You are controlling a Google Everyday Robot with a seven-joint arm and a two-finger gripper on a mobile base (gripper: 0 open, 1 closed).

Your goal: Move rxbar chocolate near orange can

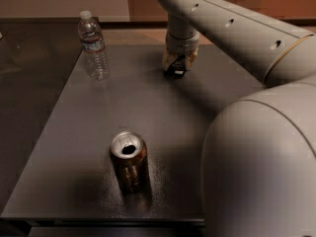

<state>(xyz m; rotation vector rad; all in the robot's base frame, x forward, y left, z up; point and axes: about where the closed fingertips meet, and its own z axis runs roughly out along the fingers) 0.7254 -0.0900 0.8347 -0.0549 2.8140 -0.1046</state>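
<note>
Gripper [178,63] is low at the far side of the table [74,132]. My fingers are drawn in narrow on either side of the chocolate bar [176,70]. The bar shows as a dark sliver between them, close to the surface. I read this as still closing, not yet a hold, though only the bar's lower end is visible. I cannot tell whether it is clear of the table.

The orange can [129,162] stands upright near the front edge, well apart from the bar.

Risks from here:
- The wrapper is flat and slick. If the grasp is only on one end, the bar may pivot or slip out on the lift.
- Carried too low, the hanging end could catch the tabletop and twist free.
- The can is narrow and looks easy to tip. A fast or low approach could knock it over or push it off the front edge.
- The water bottle [94,48] stands far left. It is only a hazard if my path swings wide that way.
- My own arm [237,28] hides the right side of the table.
</note>
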